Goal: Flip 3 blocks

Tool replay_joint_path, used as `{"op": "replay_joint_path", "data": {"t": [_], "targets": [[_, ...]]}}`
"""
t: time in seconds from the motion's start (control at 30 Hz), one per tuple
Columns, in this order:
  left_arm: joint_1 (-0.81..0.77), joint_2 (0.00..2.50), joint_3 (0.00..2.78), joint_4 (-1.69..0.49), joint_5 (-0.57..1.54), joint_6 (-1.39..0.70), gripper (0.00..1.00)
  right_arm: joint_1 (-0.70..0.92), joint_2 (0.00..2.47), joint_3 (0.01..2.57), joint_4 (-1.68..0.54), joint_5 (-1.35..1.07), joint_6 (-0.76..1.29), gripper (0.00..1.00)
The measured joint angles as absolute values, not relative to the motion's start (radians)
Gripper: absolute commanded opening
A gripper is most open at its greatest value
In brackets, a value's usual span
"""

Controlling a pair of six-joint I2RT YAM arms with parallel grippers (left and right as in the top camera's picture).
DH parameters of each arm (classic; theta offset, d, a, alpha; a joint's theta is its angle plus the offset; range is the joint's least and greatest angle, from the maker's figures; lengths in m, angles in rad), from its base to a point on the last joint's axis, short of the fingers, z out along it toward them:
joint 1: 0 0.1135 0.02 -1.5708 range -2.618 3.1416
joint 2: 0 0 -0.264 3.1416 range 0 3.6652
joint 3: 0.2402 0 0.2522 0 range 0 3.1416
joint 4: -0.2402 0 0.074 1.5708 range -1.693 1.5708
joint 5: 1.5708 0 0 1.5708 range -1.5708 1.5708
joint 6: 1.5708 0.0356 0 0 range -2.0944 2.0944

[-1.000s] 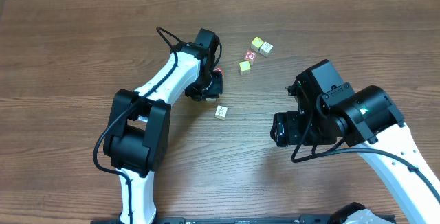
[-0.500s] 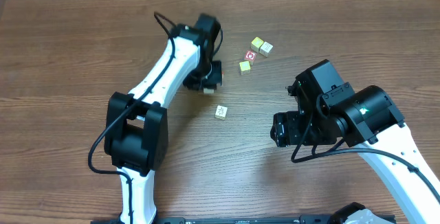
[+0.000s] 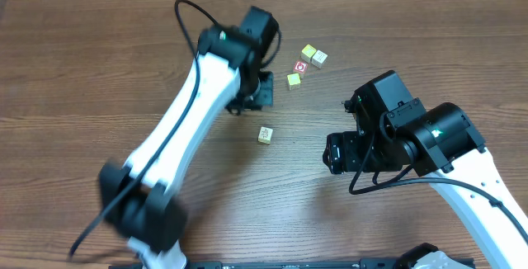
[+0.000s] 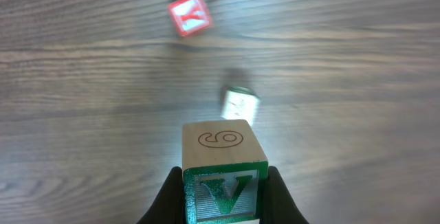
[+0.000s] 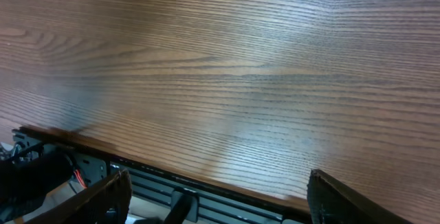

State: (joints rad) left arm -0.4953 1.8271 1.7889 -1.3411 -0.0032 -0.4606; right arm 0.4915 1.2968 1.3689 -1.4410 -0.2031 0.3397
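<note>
Green-V block (image 4: 224,176) pinched in left claw (image 4: 224,200), held above surface (image 4: 82,114), presumably for turning onto another face; right claw (image 5: 220,196) spread, idle.

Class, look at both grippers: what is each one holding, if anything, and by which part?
The left gripper clamps the green V block by its two opposite side faces. The right gripper is open and holds nothing.
</note>
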Motion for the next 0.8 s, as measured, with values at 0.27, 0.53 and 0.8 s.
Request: {"op": "replay_joint_path", "data": {"t": [0.27, 0.53, 0.8], "targets": [[-0.567, 1.501, 1.366, -1.158, 0.001, -0.587, 0.04, 0.492, 1.297, 1.369, -1.442, -0.203, 0.339, 0.83], [-0.567, 1.515, 0.942, -0.819, 0.140, -0.635, 0.09, 0.492, 1.297, 1.369, -1.452, -0.203, 0.339, 0.83], [-0.567, 1.587, 0.865, -0.711, 0.181, -0.637, 0.08, 0.492, 1.297, 1.369, -1.451, -0.210, 0.339, 0.83]]}}
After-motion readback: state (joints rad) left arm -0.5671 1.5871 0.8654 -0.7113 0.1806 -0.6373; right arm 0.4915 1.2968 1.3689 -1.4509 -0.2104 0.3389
